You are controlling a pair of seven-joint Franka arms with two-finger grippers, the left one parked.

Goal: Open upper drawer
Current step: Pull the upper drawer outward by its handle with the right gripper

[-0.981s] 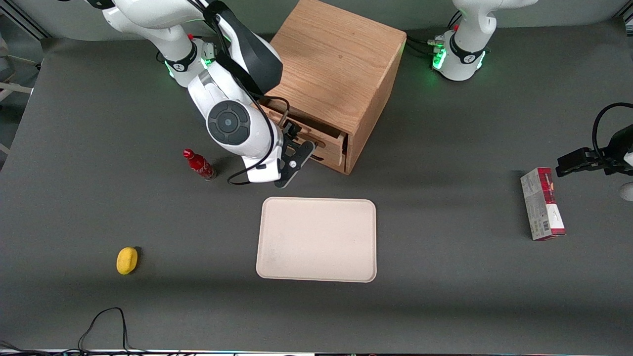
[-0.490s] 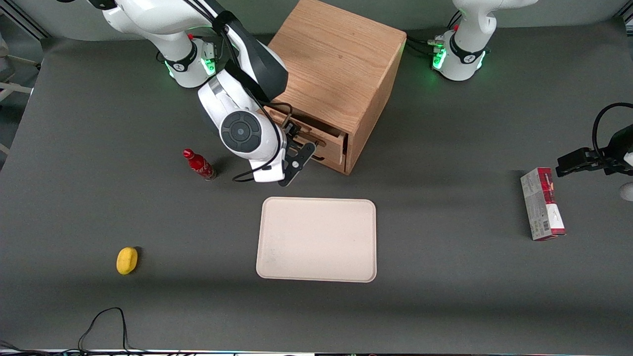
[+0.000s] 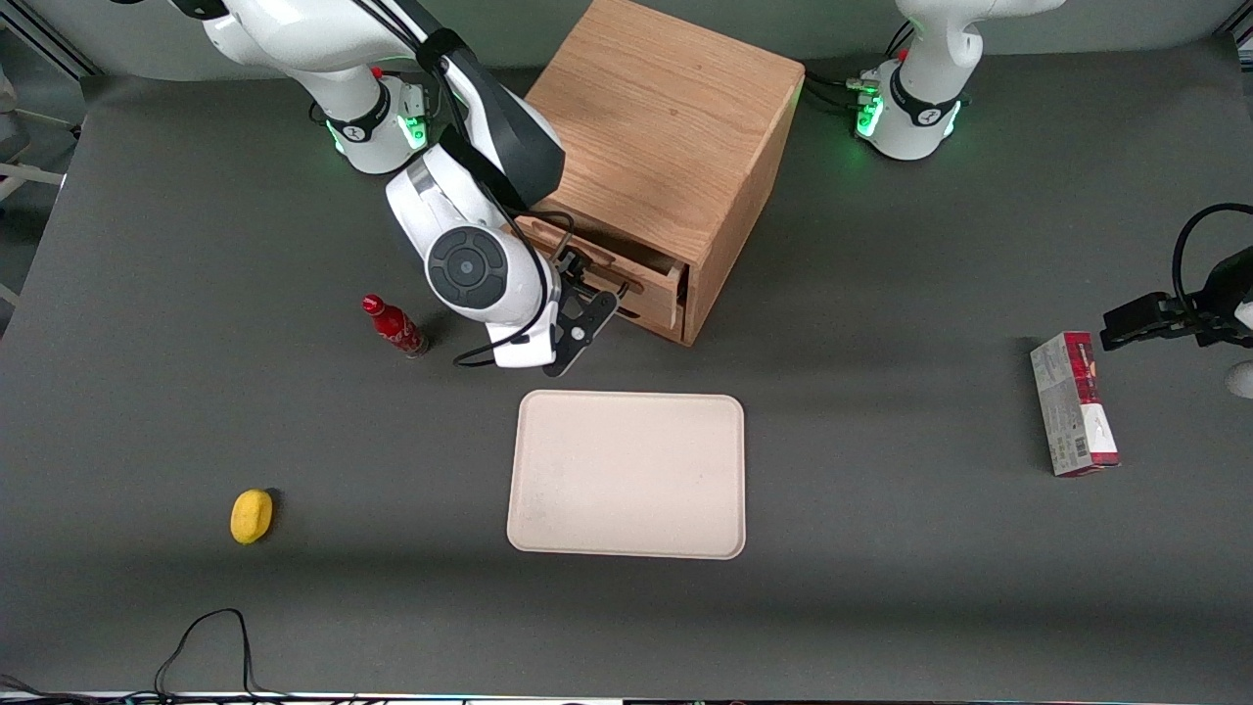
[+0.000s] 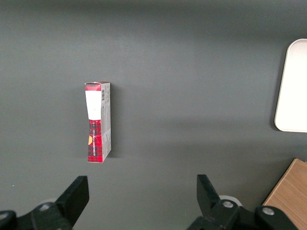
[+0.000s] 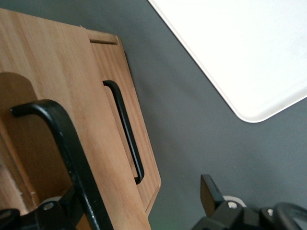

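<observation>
**Oak cabinet with its top drawer partly out and the robot claw at the handle**

Oak forms the cabinet (image 3: 666,147), which stands on a dark grey table (image 3: 881,587) with its drawer fronts turned toward the front camera. The upper drawer (image 3: 641,279) sticks partly out of the cabinet front, so a strip of its inside shows from above. Below it the bottom drawer (image 5: 120,96) sits flush, its own black handle (image 5: 127,139) running along its front.

The working arm's gripper (image 3: 584,296) is right in front of the upper drawer. In the wrist view its two fingers are spread wide, not clamped on anything. The upper drawer's long black bar handle (image 5: 67,153) passes between them, close to one finger (image 5: 53,213) and well clear of the other (image 5: 211,191).

A cream rectangular tray (image 3: 626,475) lies flat on the table, nearer the front camera than the cabinet. A small red bottle (image 3: 394,326) stands beside the arm, toward the working arm's end of the table. A yellow lemon-like object (image 3: 252,515) lies nearer the camera at that same end. A red and grey carton (image 3: 1072,403) lies flat toward the parked arm's end.
</observation>
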